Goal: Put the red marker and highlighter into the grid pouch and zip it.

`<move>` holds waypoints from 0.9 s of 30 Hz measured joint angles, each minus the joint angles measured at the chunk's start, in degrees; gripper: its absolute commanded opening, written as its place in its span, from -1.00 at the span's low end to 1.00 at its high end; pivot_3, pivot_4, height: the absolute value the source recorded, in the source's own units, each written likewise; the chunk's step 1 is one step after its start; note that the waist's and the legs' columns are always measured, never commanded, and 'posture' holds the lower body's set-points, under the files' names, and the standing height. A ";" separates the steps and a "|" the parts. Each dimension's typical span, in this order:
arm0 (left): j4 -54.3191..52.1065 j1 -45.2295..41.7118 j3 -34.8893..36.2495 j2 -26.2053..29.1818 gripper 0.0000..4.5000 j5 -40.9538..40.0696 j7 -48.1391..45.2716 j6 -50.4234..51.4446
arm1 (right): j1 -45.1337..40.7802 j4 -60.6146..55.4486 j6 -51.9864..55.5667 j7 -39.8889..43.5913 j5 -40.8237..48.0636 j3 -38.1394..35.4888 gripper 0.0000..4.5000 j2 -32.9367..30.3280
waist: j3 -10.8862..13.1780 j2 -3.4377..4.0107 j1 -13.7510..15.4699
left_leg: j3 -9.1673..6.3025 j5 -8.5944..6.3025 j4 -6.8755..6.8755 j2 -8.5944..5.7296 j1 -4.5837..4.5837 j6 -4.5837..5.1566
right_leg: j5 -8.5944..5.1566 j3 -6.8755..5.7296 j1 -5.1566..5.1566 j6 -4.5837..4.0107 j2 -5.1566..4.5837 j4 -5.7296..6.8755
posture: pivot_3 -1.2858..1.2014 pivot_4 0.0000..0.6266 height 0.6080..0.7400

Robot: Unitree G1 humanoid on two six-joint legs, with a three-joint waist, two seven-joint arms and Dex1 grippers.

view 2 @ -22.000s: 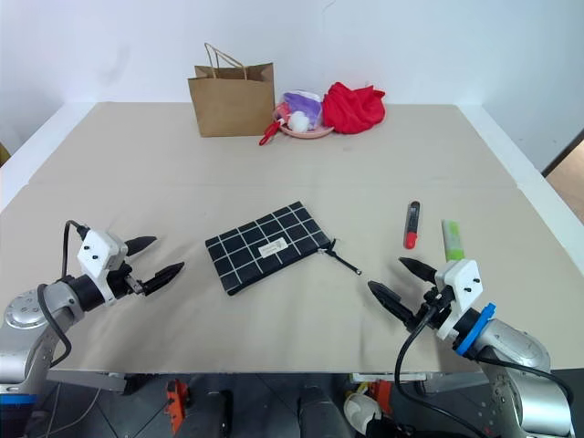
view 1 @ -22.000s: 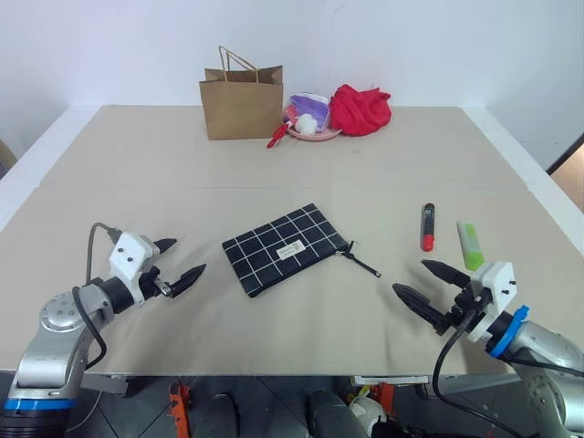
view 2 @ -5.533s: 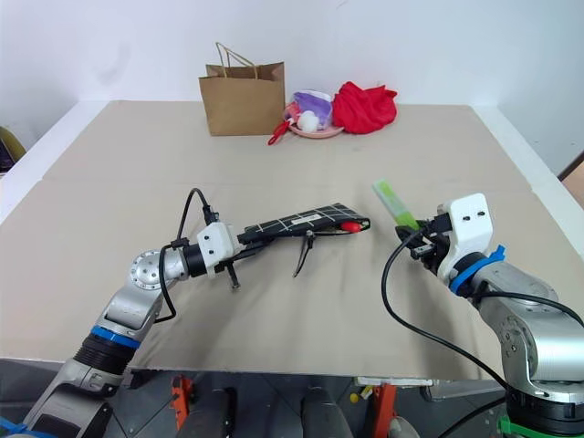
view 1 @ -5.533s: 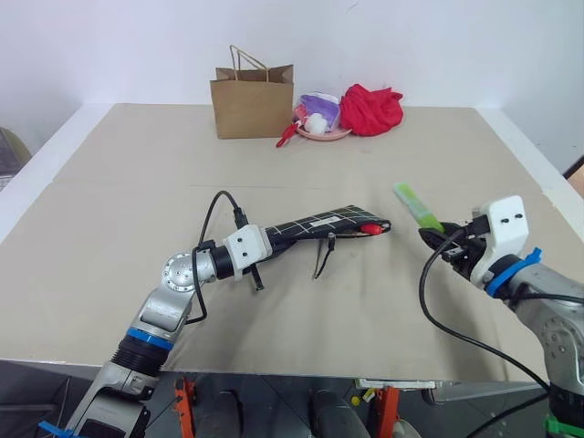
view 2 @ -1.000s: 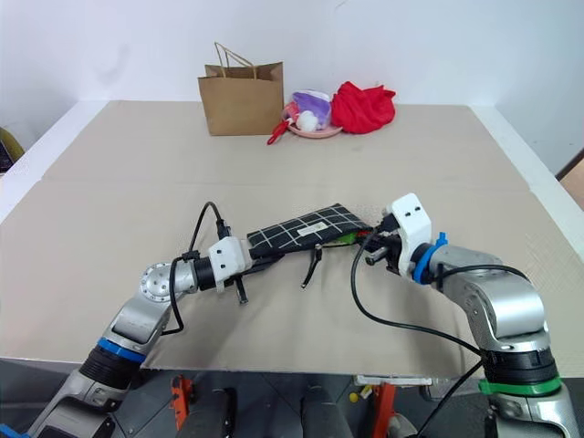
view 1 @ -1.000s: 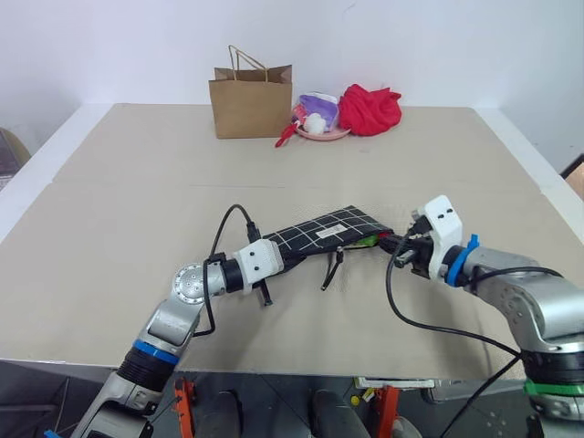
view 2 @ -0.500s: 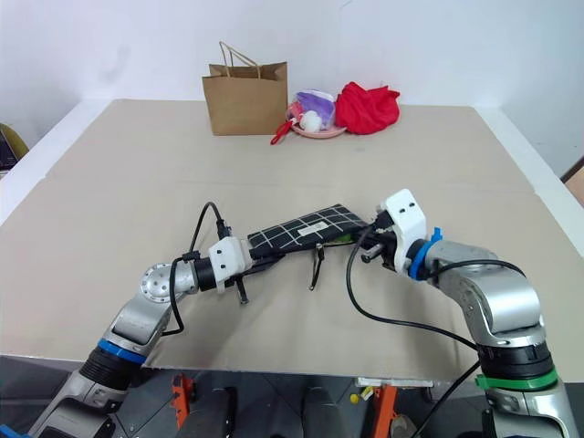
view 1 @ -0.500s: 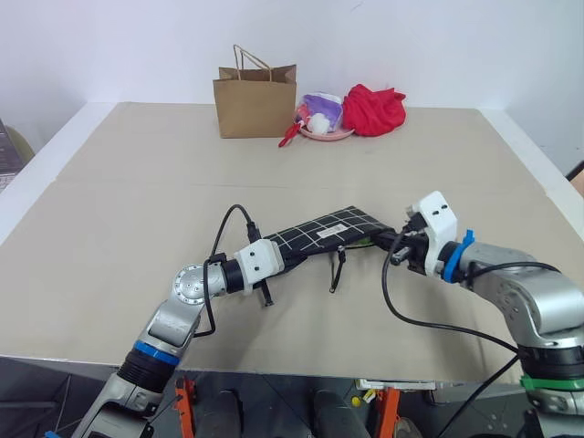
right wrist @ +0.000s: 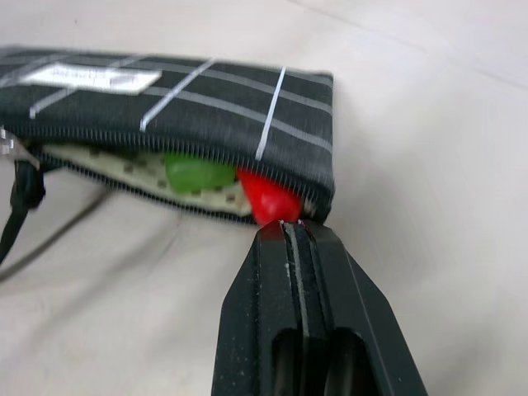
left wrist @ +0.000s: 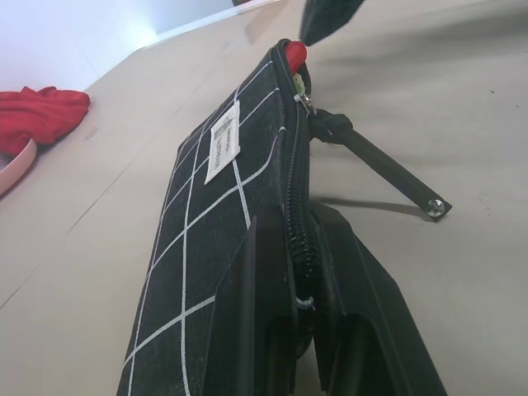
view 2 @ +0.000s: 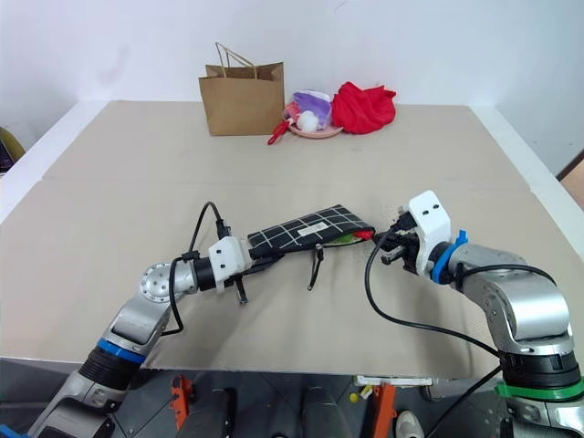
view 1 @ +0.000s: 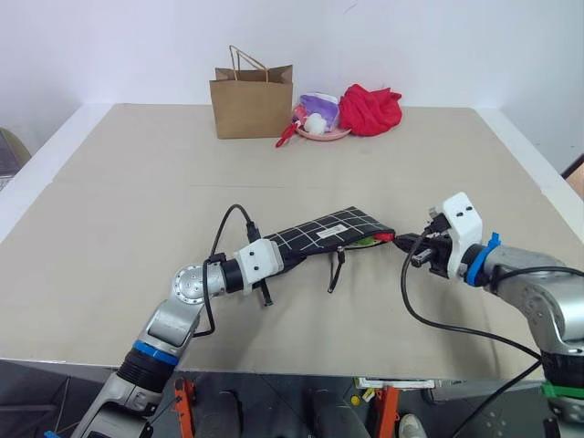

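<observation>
Left gripper [left wrist: 301,272] clamped on grid pouch [view 1: 330,231] zipper edge, holding it above table [view 1: 137,201]. Right gripper [right wrist: 295,235] fingers together, tips at red marker [right wrist: 266,198] protruding from mouth; highlighter [right wrist: 198,174] inside.

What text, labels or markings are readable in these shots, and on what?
No text reads clearly in any view.
White label on the grid pouch: printed lines, too small and blurred to read.
Brown paper bag: no print visible on the side facing the camera.
Left gripper and right gripper: no markings visible.
</observation>
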 measured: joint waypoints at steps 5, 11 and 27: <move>0.00 0.00 0.00 0.04 -1.00 -0.48 -0.04 0.03 | -0.74 0.58 -0.29 -0.25 -0.37 0.11 -0.98 0.54 | 0.00 0.00 0.00 | 0.00 0.00 0.00 0.00 -0.02 0.00 | -0.01 0.00 -0.01 0.01 0.00 0.00 | 0.03 -0.52 1.00; 0.00 0.00 -0.02 0.06 -1.00 -0.52 -0.04 0.07 | -2.06 1.46 -0.44 -0.26 -1.25 1.61 -0.98 1.46 | 0.00 0.00 -0.01 | 0.00 0.00 0.01 0.00 -0.01 0.00 | 0.00 0.00 0.00 0.01 0.00 0.00 | 0.03 -0.52 1.00; -0.15 0.01 -0.15 -0.14 -1.00 -0.67 -0.03 0.16 | -4.24 3.64 -1.95 0.08 -2.05 3.94 -0.98 3.83 | 0.00 0.00 0.01 | 0.00 0.00 0.00 0.00 -0.01 0.00 | 0.00 0.00 0.00 0.01 0.00 0.00 | 0.03 -0.52 1.00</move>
